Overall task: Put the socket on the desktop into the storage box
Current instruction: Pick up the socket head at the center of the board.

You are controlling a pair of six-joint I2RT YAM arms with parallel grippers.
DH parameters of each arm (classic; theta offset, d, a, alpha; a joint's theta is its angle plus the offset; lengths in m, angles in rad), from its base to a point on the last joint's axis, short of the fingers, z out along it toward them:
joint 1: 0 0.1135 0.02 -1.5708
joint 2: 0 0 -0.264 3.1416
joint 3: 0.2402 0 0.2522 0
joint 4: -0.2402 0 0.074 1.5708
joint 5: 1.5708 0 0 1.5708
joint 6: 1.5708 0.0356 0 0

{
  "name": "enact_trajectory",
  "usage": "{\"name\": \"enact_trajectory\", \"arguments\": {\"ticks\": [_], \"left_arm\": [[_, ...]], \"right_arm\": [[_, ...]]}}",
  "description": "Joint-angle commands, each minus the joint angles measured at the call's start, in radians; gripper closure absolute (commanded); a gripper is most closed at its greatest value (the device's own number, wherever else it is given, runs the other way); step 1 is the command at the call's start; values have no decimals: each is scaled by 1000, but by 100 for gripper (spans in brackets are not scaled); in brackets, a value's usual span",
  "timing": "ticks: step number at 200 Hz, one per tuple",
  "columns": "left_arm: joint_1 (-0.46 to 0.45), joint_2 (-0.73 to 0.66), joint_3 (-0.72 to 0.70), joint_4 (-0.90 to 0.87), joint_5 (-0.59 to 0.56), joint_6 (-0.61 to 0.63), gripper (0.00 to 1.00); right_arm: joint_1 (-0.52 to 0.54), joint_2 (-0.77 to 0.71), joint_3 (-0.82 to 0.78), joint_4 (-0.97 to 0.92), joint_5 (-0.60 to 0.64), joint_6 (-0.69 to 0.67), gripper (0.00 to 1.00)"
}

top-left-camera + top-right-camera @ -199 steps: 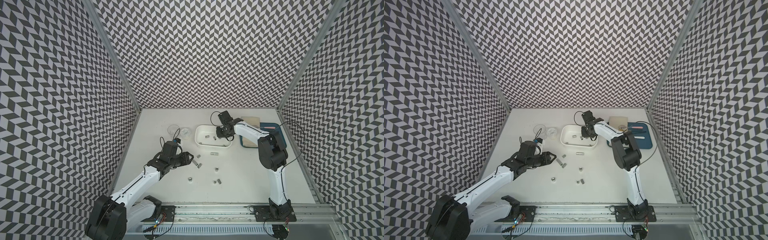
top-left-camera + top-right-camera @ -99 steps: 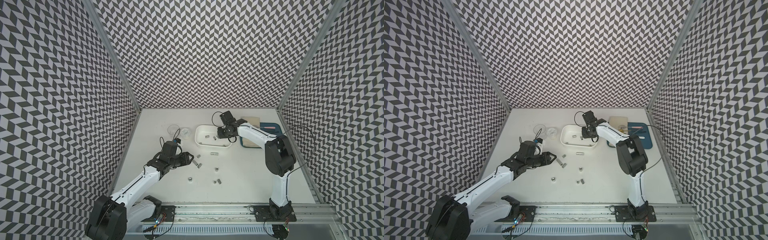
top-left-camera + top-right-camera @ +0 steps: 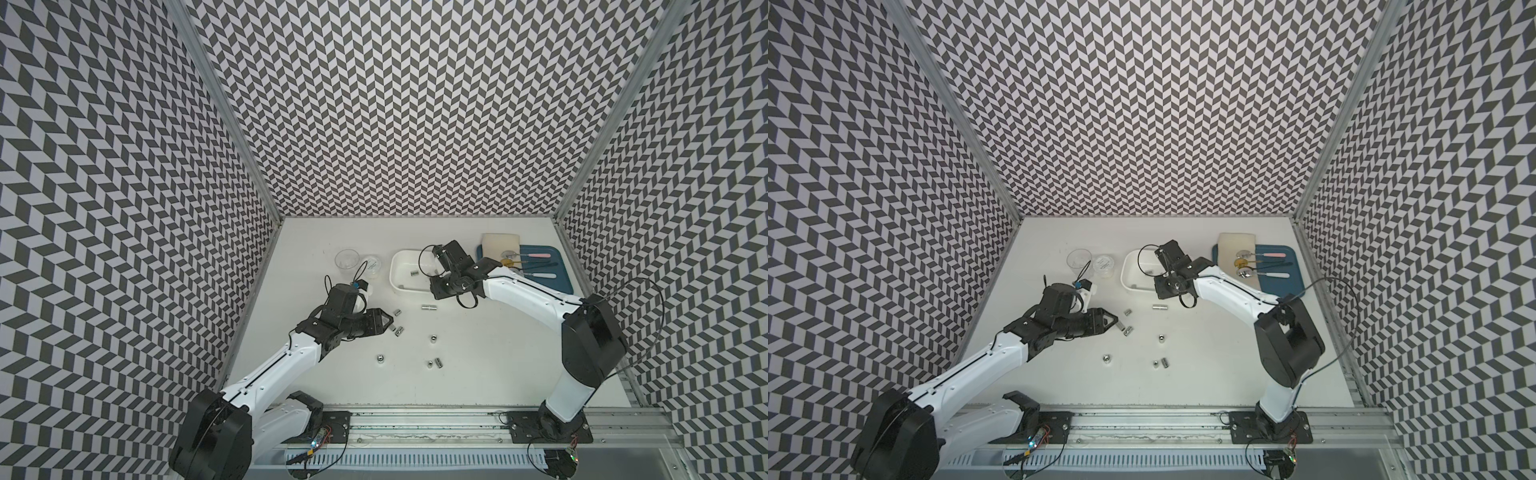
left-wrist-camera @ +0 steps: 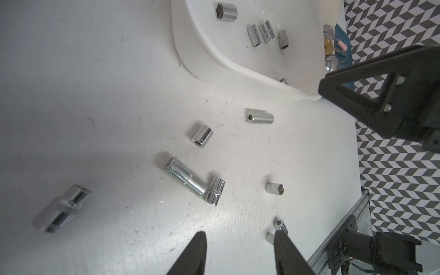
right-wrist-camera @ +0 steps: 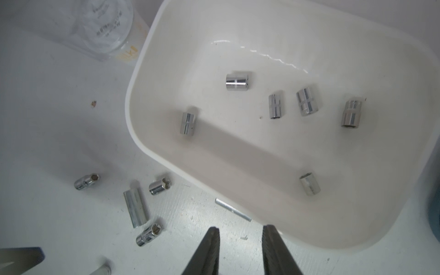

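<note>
The white storage box (image 3: 395, 274) stands mid-desktop (image 3: 498, 374) and holds several chrome sockets (image 5: 237, 81). More sockets lie loose on the desktop in front of it: a long one (image 4: 184, 179), short ones (image 4: 202, 135) (image 4: 259, 116), and others (image 3: 379, 358) (image 3: 433, 338). My left gripper (image 4: 239, 235) hovers low, left of this scatter (image 3: 390, 322), open and with nothing between its fingers. My right gripper (image 5: 241, 229) hangs over the box's near rim (image 3: 436, 291), jaws a little apart and holding nothing. A long socket lies just ahead of it.
Two clear plastic cups (image 3: 347, 259) (image 3: 371, 266) stand left of the box. A blue tray (image 3: 540, 272) with small tools and a beige pad (image 3: 500, 243) sit at the back right. Chevron walls close three sides; a metal rail (image 3: 415, 419) runs along the front.
The right arm's elbow has swung right and toward the front, while its gripper stays by the box's near rim. The left arm has hardly moved.
</note>
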Motion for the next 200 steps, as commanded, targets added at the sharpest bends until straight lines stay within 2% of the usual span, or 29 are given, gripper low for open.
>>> {"name": "enact_trajectory", "arguments": {"ticks": [1,82,200], "left_arm": [[-13,-10,-26,-15,4,-9,51],[-74,-4,-80,30,-22,-68,51],[-96,-1,-105,52,-32,-85,51]], "right_arm": [[24,-74,-61,23,-4,-7,65],[86,-188,-260,52,-49,19,62],[176,-165,-333,102,-83,68,58]]}}
